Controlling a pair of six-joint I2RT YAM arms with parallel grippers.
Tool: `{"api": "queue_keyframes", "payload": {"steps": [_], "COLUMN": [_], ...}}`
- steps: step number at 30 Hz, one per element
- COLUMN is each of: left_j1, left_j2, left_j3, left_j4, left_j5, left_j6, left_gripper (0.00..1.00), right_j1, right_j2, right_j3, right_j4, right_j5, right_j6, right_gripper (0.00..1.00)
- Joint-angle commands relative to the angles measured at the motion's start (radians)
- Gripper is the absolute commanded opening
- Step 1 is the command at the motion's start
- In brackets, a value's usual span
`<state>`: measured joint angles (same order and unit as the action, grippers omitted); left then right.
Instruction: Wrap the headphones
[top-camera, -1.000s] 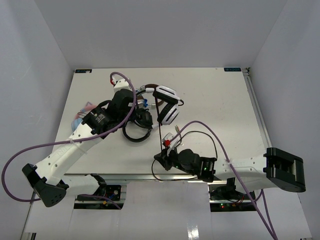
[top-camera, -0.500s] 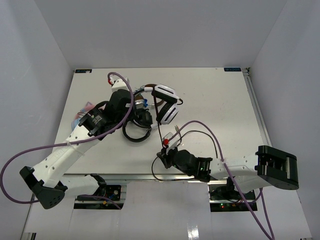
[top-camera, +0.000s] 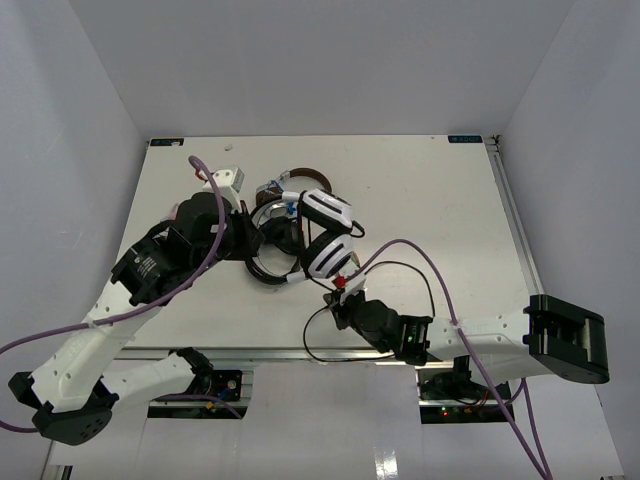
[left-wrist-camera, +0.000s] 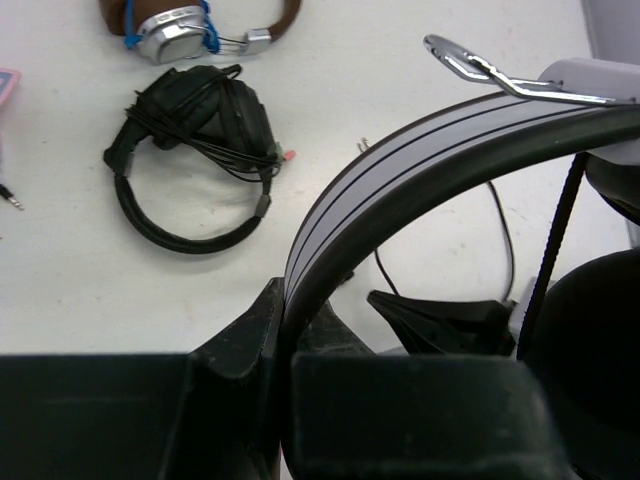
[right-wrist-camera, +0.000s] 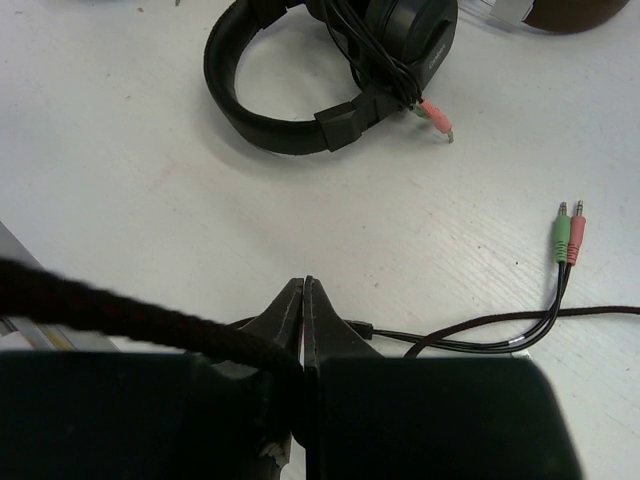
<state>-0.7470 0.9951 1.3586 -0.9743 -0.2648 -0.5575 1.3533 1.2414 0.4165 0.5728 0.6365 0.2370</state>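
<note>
likely lab: white-walled robot table (top-camera: 430, 200)

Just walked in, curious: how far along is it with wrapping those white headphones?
Early. Done: left fingers clamp the headphones by the headband, right fingers pinch the cable. In hand: that two-handed hold. Left: the winding itself; I see no turns around the headband, and the plugs lie loose on the table.

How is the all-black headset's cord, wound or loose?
Wound up: the cord loops around the ear cup of the black headset, only its pink plug sticking out.
</note>
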Motion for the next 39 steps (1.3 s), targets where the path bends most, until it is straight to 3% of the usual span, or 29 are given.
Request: {"api": "queue_keyframes", "payload": {"steps": [1,5,18,30,39], "left_j1": [0.005,0.005,0.006,0.005,0.006], "left_j2": [-0.067,-0.094,-0.122,-0.131,-0.102], "left_j3": [0.035,0.009,0.036,0.027,0.160], "left_j4": [0.109,0.150,0.163,0.186,0.043], "left_j5": [0.267,0.396,0.464,0.577,0.458], "left_j6": [-0.064,-0.098,-0.155,-0.164,-0.067], "left_gripper": [0.00,0.00,0.00,0.00,0.00], "right_j1": [-0.002,-0.002,-0.003,-0.066,-0.225], "right_j2": [0.024,0.063,0.265,0.392,0.281], "right_j3": [0.036,0.024,0.013,-0.002,-0.178], "right_j4": [0.038,0.176,0.469,0.628,0.676], "right_j5": [0.038,-0.009,-0.100,-0.195,-0.234], "right_j6": [-0.056,-0.119,-0.195,-0.170,-0.069], "right_gripper": [0.08,0.08,0.13,0.08,0.08]}}
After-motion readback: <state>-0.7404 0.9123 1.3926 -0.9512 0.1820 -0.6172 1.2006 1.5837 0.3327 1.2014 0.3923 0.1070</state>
